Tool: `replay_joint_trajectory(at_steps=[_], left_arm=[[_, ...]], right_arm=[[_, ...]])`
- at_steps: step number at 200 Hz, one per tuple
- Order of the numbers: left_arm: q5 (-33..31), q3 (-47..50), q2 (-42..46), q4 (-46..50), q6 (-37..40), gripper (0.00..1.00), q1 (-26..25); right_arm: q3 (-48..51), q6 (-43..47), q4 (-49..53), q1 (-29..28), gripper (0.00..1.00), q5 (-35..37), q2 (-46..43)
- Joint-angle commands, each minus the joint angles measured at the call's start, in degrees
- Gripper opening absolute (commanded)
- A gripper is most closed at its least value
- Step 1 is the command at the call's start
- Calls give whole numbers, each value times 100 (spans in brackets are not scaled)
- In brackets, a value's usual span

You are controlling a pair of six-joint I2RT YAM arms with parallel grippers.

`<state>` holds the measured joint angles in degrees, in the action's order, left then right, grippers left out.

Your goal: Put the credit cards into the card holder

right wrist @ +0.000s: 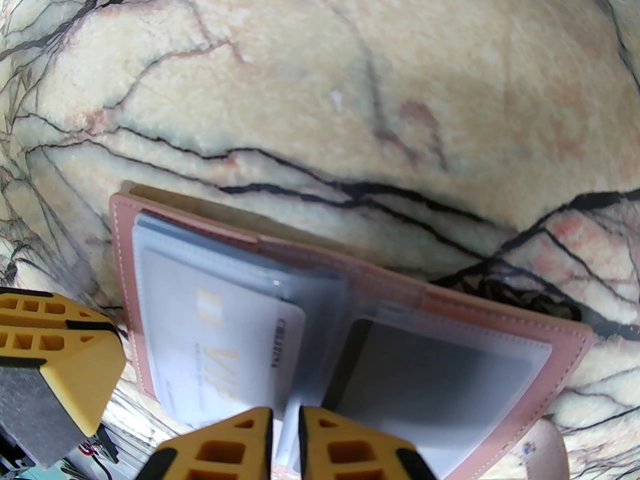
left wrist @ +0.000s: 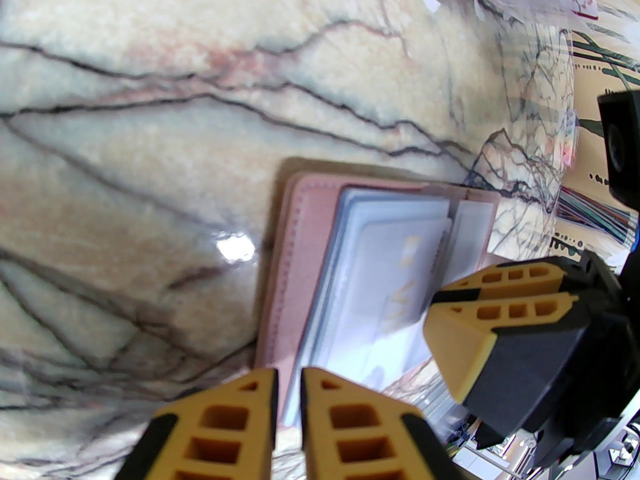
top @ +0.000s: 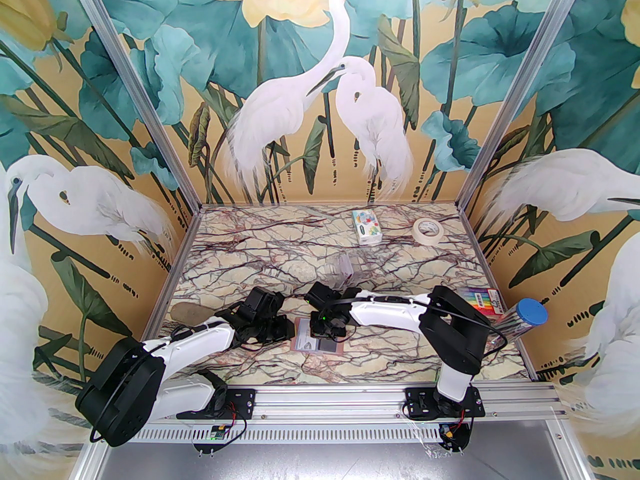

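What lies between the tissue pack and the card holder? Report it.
The top view shows a clear plastic stand between the tissue pack and the card holder, and the right arm's wrist nearer the holder.

Robot lab booth: aluminium frame (top: 330,400), heron-mural walls (top: 320,93), marble-print table (top: 250,248), bolted-down arms (top: 390,313).

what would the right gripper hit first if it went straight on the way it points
the card holder: the right gripper points at its open middle, tips pinching a clear sleeve at the near edge. straight on it'd push into the sleeve pages by the fold first, though depth is unclear
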<state>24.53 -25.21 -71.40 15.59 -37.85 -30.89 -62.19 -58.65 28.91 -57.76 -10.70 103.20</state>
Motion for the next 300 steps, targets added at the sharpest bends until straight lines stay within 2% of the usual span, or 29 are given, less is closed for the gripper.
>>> replay_joint_trajectory(at_steps=[1,107,197,300], left_arm=[[8,53,-103,-90,7,15,-31],[-1,84,-111,-92,14,14,-31],[60,19,36,-56,-37,14,-30],[313,-79,212,-162,-144,27,-31]], right_arm=[[9,10,-86,2,14,-12,129],[122,-32,-131,1,7,-5,150],[250,-67,-201,1,6,6,196],[296,-41,-227,5,6,-2,217]])
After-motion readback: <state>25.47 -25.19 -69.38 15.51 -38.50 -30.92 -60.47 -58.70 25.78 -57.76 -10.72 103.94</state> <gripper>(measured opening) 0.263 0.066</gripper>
